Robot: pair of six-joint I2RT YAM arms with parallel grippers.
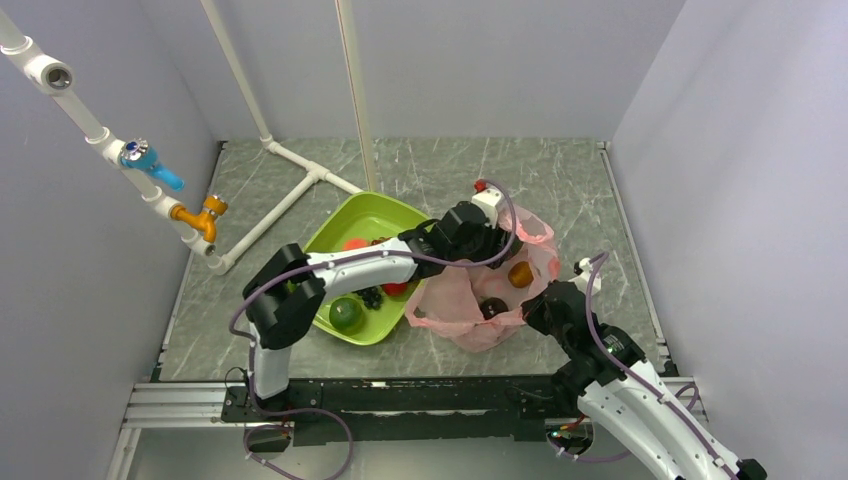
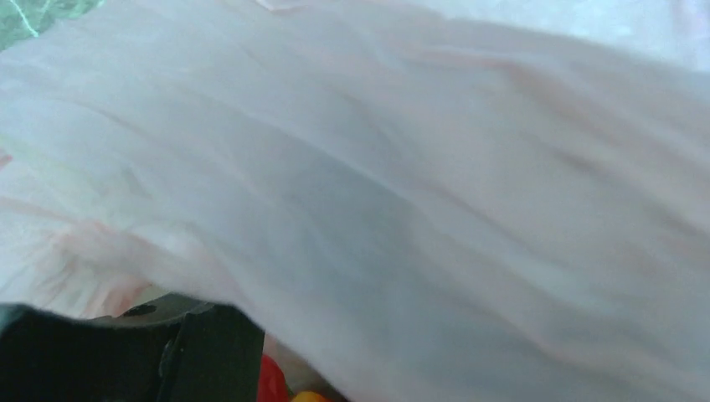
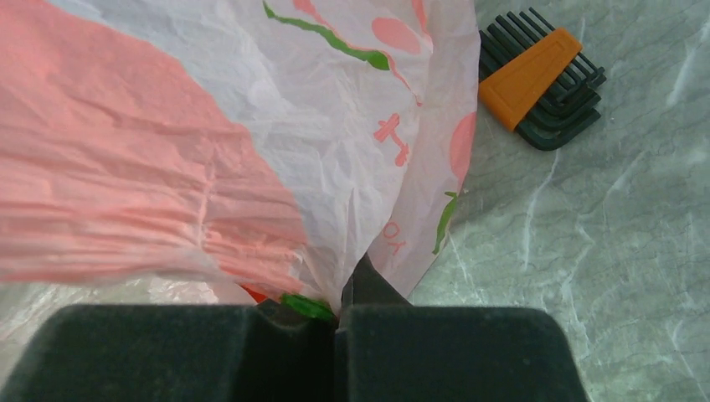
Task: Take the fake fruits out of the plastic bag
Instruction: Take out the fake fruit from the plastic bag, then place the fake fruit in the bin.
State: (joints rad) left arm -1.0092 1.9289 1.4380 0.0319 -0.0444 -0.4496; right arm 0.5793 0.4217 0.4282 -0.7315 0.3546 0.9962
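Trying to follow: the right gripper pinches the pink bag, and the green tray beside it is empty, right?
No: the green tray is not empty. The top external view shows a green fruit and dark grapes in it. The right gripper does pinch the bag.

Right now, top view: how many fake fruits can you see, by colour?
green fruit: 2
red fruit: 2
dark fruit: 2
orange fruit: 1
Total: at least 7 visible; the plastic bag may hide more.
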